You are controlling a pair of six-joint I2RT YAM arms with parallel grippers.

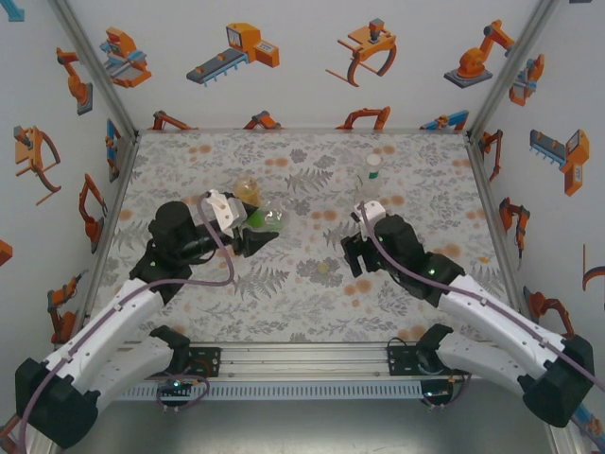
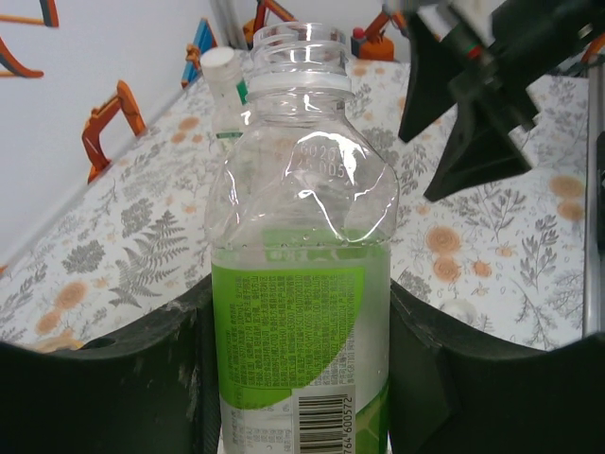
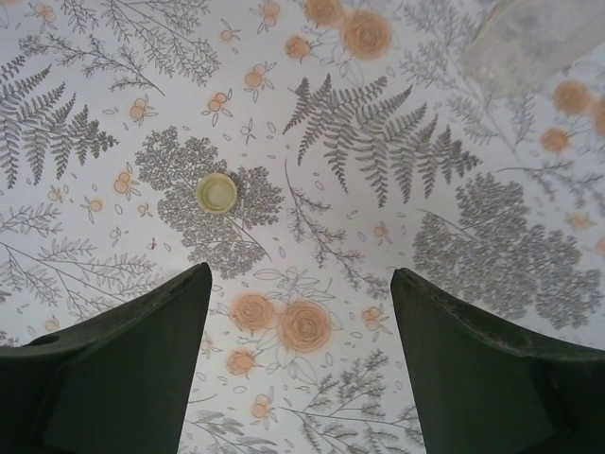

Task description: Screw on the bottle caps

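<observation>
My left gripper (image 1: 253,235) is shut on a clear bottle with a green label (image 2: 301,322), holding it by the body. Its threaded neck (image 2: 298,43) is open, with no cap on it. A pale yellow-green bottle cap (image 3: 217,192) lies loose on the floral table, ahead and to the left of my right gripper (image 3: 301,284). That gripper is open above the table with nothing between its fingers. From above, the cap (image 1: 326,270) lies just left of the right gripper (image 1: 354,257). A second bottle (image 1: 372,182) stands upright further back with a white cap (image 1: 374,161) on it.
Another clear bottle with a yellowish tint (image 1: 248,189) sits just behind the held one. A blurred clear object (image 3: 529,38) shows at the top right of the right wrist view. White walls with robot prints enclose the table (image 1: 302,312) on three sides.
</observation>
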